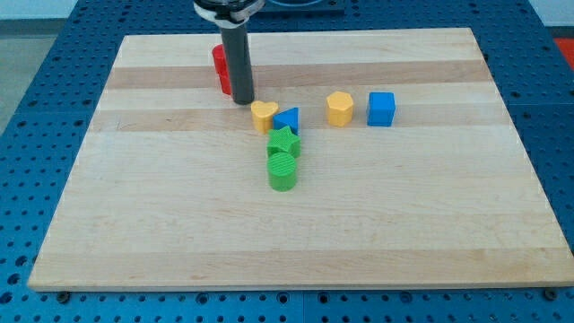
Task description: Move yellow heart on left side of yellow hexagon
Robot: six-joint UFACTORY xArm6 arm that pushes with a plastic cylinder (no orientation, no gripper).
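The arm above the rod is cut off by the view's top, so only the rod's pale mount, its dark shaft and my tip (243, 101) show. The rod hides much of the red blocks (218, 59) behind it at the view's upper left; two red pieces seem to stand there, one nearer the top than the other, but their shapes cannot be made out. The blue triangle (288, 119) is partly covered by the green star (283, 142) in front of it, and the star runs into the green cylinder (282, 170) below it, so their edges are hard to separate.

The tool is a plain rod with nothing to open or close, and it holds nothing. My tip rests on the surface (404, 224), just left of and slightly above the yellow heart (263, 114), very near it; whether they touch I cannot tell.

The heart lies near the middle of the surface, touching or almost touching the triangle on its right. The yellow hexagon (339, 108) sits well to the right of the heart, with the triangle between them, and the blue cube (381, 109) stands just right of the hexagon.
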